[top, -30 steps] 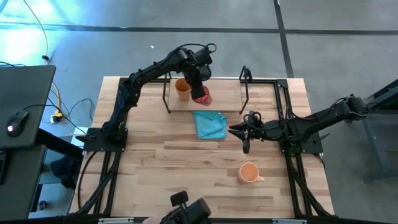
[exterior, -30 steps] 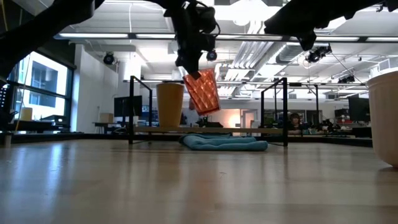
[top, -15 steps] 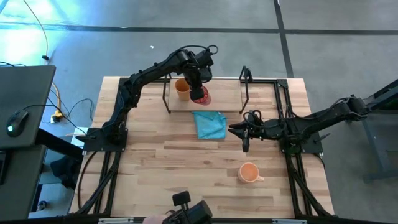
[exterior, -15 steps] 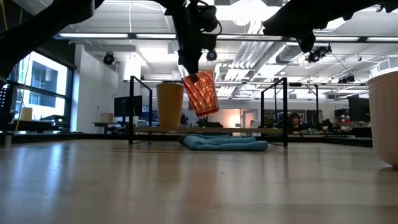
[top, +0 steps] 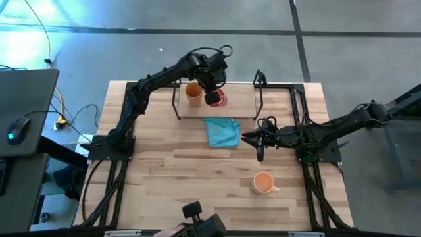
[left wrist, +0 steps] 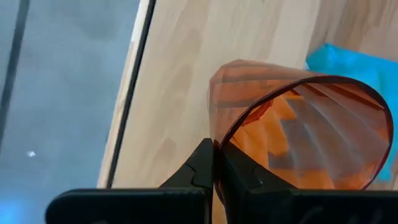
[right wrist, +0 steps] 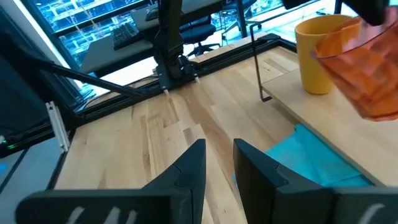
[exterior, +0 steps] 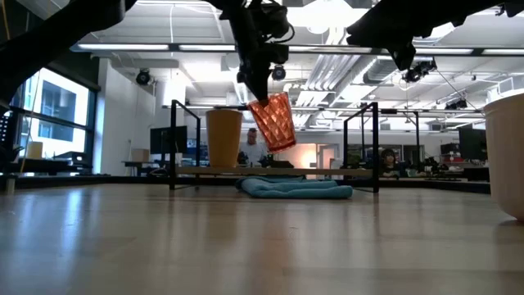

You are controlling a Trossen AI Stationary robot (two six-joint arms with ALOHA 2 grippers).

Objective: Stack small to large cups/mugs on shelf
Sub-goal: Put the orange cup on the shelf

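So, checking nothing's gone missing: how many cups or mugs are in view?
3: the tan tumbler on the shelf, the red ribbed cup held tilted above it by the left pincer, the orange mug on the table.

Both arms are dark, basically matte black, chunky jointed links with thin black cables looping off them, and the fingers (right wrist: pixel 189 168) are flat black wedges.
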